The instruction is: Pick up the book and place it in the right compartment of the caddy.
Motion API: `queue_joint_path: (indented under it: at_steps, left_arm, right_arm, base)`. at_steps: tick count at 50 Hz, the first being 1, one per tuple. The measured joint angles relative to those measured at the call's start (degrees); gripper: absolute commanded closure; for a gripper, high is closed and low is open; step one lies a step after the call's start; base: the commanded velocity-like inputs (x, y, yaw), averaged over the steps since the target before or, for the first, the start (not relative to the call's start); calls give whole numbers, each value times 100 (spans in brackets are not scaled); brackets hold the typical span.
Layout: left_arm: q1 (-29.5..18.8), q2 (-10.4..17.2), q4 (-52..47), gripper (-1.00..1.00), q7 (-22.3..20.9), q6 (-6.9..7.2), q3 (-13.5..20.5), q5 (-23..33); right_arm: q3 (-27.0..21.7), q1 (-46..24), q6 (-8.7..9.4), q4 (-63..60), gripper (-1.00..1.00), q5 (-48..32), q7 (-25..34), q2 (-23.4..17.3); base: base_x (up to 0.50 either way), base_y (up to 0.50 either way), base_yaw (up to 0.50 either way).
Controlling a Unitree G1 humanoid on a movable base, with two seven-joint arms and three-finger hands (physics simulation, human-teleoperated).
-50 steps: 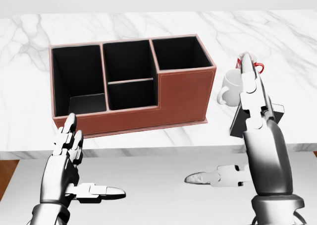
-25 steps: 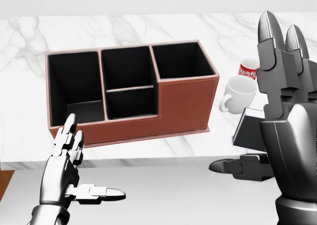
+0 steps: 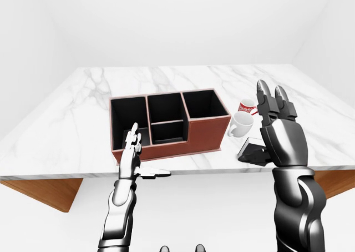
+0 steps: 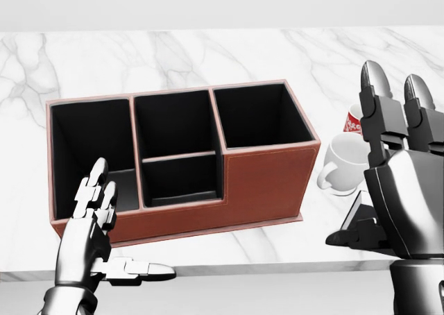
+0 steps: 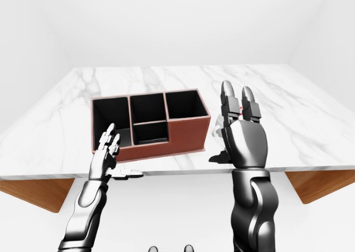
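- The right hand (image 3: 275,127) is rising at the right of the left-eye view with its fingers spread straight up and its palm turned away from the camera; it is gripping nothing.
- The left hand (image 4: 97,235) is hovering at the lower left of the head view, fingers extended and thumb pointing right, also holding nothing, just short of the caddy's near wall.
- The book (image 3: 252,150) is lying dark near the bottom edge of the marble surface (image 3: 83,113), right of the caddy and partly hidden behind the right hand in the head view.
- The caddy (image 4: 267,180), brown outside and black inside, is sitting mid-surface; its right compartment (image 4: 258,117) is standing empty.
- A white mug (image 3: 239,124) is resting just above the book, with a red patterned mug (image 3: 246,106) beyond it.
- Judging from this, the reach for the book is the step in hand: the right hand should be lowering toward the book's near edge, fingers closing on the cover, and keeping clear of the white mug.
- Compared with half a second ago, the whole head view is shifting, so the camera is moving: the caddy is sitting lower and larger, and the book is slipping further behind the right hand.
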Motion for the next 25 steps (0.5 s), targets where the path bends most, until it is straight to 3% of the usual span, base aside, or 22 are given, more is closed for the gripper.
queue_joint_path:
  at_steps: [25]
  left_arm:
    - [0, -2, 19, -100, -21, -25, -2, -19]
  right_arm:
    - [-488, 394, 0, -179, -100, -1313, 1732, 9]
  base:
    - [0, 0, 0]
